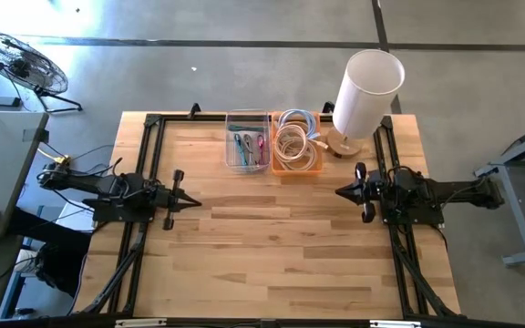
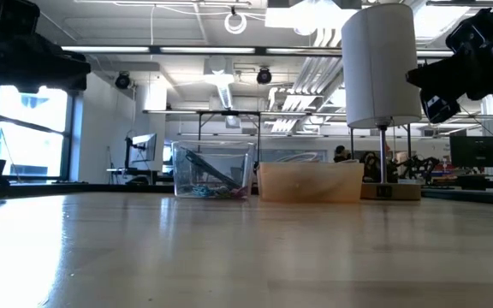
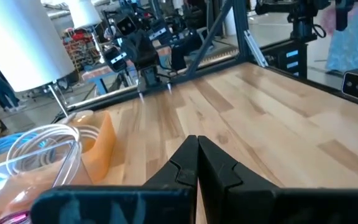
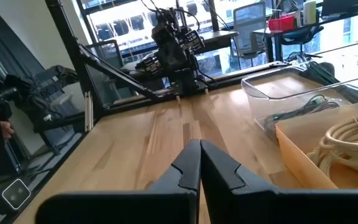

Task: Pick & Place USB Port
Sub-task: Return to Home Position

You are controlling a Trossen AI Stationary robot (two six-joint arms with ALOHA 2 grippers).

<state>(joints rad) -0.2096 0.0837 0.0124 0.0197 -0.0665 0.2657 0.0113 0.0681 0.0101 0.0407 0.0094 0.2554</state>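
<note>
A clear bin (image 1: 247, 141) with several coloured cables and an orange bin (image 1: 296, 146) with coiled pale cables stand side by side at the table's far middle. Both show in the low view: the clear bin (image 2: 213, 171) and the orange bin (image 2: 311, 180). My left gripper (image 1: 195, 203) is shut and empty at the table's left, above the wood. My right gripper (image 1: 338, 192) is shut and empty at the table's right. The shut fingertips show in the left wrist view (image 3: 197, 142) and in the right wrist view (image 4: 199, 146). No USB port part is apart from the bins.
A white cylindrical lamp (image 1: 365, 93) on a wooden base (image 1: 344, 143) stands at the far right, beside the orange bin. Black frame rails (image 1: 149, 146) run along the table's left and right sides. Bare wood (image 1: 272, 237) lies between the arms and toward the near edge.
</note>
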